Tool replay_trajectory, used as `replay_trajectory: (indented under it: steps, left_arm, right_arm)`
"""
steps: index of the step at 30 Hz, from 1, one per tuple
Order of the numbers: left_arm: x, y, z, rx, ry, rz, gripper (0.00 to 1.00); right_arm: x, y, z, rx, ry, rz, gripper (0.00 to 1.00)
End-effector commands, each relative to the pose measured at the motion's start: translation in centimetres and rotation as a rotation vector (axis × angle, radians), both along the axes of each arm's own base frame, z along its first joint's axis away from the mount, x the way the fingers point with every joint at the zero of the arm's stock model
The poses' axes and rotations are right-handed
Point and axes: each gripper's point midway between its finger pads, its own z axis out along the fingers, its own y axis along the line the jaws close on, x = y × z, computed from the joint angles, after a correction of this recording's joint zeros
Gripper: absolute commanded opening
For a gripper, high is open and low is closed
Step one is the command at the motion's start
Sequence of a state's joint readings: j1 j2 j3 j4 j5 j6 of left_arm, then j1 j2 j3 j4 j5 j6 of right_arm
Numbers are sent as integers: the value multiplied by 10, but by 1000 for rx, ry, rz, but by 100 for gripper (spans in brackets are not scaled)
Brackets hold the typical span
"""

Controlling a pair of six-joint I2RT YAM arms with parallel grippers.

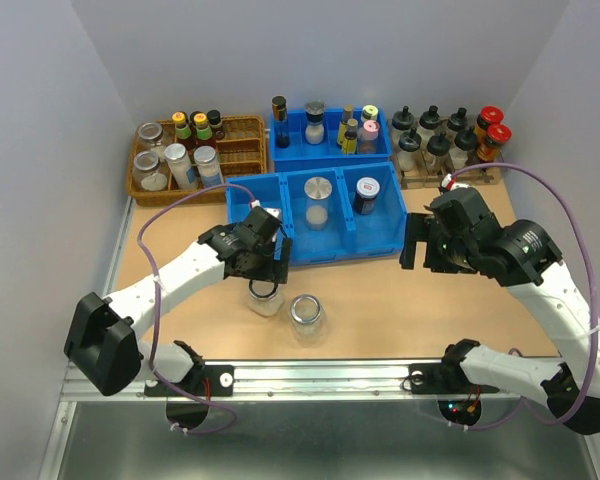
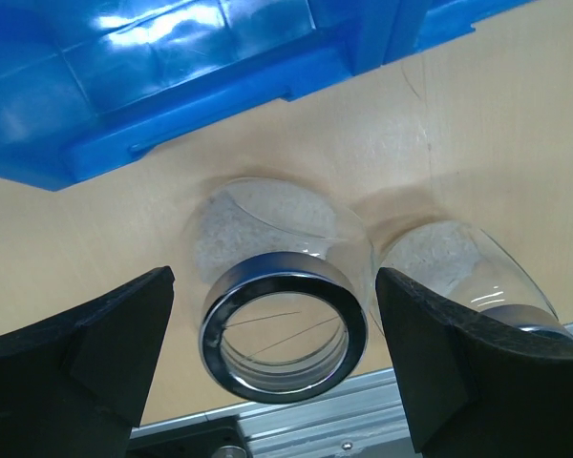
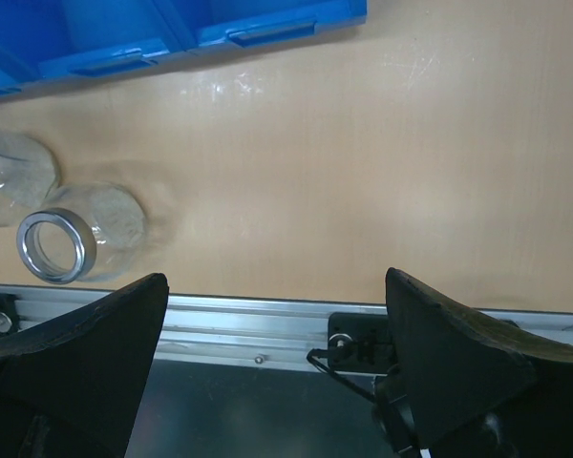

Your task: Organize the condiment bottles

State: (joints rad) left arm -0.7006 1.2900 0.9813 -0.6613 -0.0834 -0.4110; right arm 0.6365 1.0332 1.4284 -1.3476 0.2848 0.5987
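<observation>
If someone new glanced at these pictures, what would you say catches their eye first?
Two clear squat glass jars with shiny metal rims stand on the wooden table near its front edge; the left gripper, jaws open, hovers over the left one. Behind them, a blue three-compartment plastic bin holds a silver-lidded jar in its middle compartment and a dark glass jar in its right one.

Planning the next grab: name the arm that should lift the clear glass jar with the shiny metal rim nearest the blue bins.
Left. The left gripper, open, straddles that clear metal-rimmed glass jar; the right gripper hangs open over the wooden tabletop, far from it.
</observation>
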Motion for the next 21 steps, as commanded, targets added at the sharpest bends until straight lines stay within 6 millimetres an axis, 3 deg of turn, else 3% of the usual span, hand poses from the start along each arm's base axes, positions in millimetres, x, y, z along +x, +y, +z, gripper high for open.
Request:
replay_trajectory:
  steps: [1,16,21]
  left_arm:
    - [-3,-7,-3,12,0,-42,99]
    - [-34,13,-8,48,74,-72,98]
    - [-39,12,-8,30,82,-75,92]
  right_arm:
    - [-2,-7,-4,-25,-4,-21,100]
    - [-4,-9,-12,-33,7,-35,100]
    - [-4,-10,-13,-29,7,-42,100]
